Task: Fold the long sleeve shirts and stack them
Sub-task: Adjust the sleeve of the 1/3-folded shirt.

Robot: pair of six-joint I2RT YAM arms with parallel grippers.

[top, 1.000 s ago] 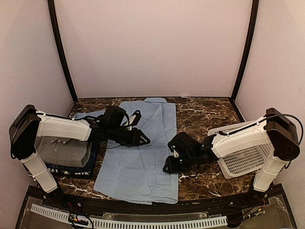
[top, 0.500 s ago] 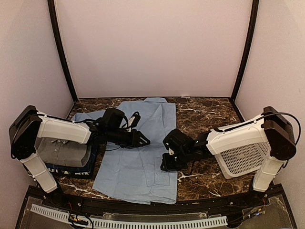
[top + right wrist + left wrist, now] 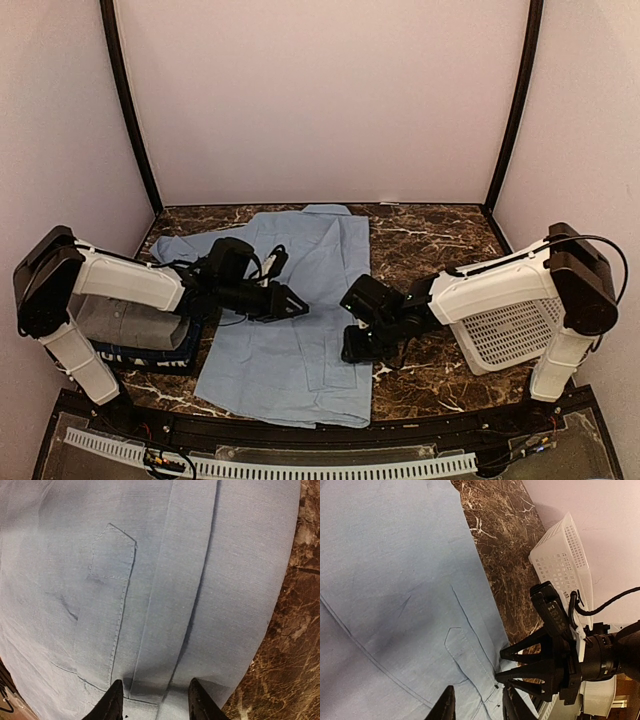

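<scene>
A light blue button-front shirt point(image 3: 320, 250) lies spread flat on the marble table point(image 3: 425, 240). My left gripper point(image 3: 293, 306) is open and hovers over the shirt's middle; in the left wrist view point(image 3: 477, 710) its fingers straddle the placket beside the chest pocket. My right gripper point(image 3: 351, 350) is open, tips down at the shirt's right edge; in the right wrist view point(image 3: 155, 705) its fingers straddle the button placket of the shirt point(image 3: 175, 555). A folded grey collared shirt point(image 3: 125, 318) rests on a dark navy one point(image 3: 160, 358) at the left.
A white lattice basket point(image 3: 515, 335) lies tipped at the right, under the right arm, and shows in the left wrist view point(image 3: 565, 560). Bare marble point(image 3: 295, 645) lies right of the shirt. Walls enclose the back and both sides.
My right gripper has stayed at the shirt's right edge. My left gripper has shifted slightly toward the near side over the shirt.
</scene>
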